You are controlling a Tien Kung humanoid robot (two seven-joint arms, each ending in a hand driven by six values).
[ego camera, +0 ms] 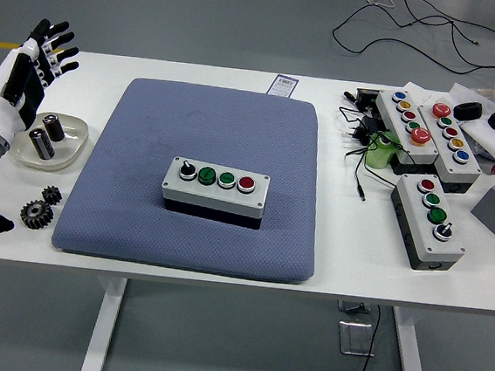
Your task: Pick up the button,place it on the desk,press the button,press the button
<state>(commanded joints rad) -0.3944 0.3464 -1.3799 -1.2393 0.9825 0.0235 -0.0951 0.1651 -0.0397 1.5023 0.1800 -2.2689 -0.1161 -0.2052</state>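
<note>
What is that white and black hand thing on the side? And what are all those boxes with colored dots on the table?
That is a robot's left hand, with five fingers like yours. Its fingers are spread and hold nothing. The robot's other hand is out of the picture. The camera sits high up on the robot, looking down over a white table.

In the middle lies a blue mat, and on it stands a gray button box with a black knob, two green buttons and a red one. More button boxes and cables lie on the right. By the hand are a small dish holding two metal cylinders and two little gears.
</note>
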